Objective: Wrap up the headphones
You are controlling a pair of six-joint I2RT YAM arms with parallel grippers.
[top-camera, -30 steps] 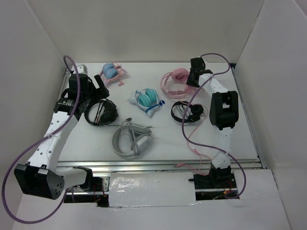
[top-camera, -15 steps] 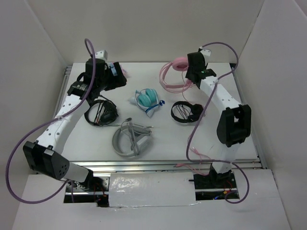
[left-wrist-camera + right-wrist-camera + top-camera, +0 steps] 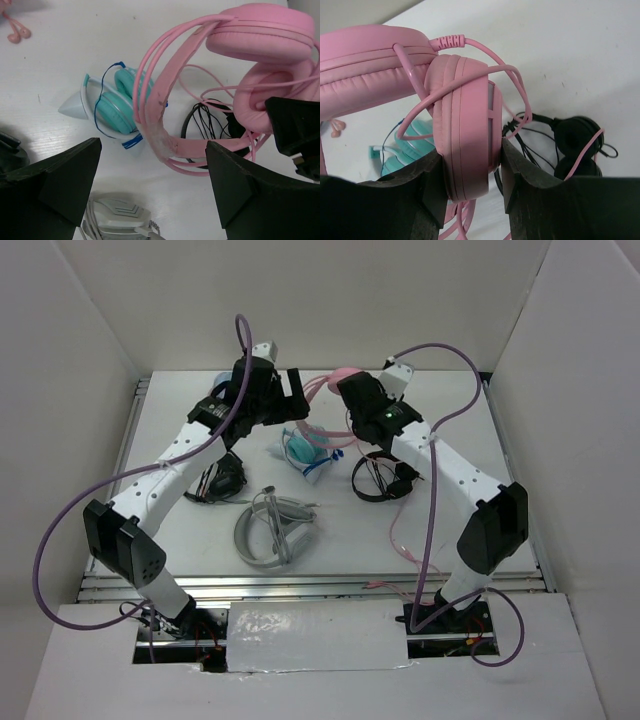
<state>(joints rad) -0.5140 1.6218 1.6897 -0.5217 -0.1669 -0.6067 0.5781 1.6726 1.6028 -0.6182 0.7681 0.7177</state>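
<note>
- My left gripper (image 3: pixel 152 150) is spread wide and holds nothing. In its wrist view the pink headband (image 3: pixel 160 95) runs across the gap between the fingers, above the table (image 3: pixel 480 510).
- The teal headphones (image 3: pixel 117 102) lie on the table below that headband.
- The headphones (image 3: pixel 340 375) are raised off the table between my two grippers, at the far centre.
- My right gripper (image 3: pixel 470 150) is clamped on one padded ear cup (image 3: pixel 465 115), with the pink cable (image 3: pixel 470 75) looped loosely around the cup.
- A black pair (image 3: pixel 575 140) lies on the table beneath, and the cable crosses it.
</note>
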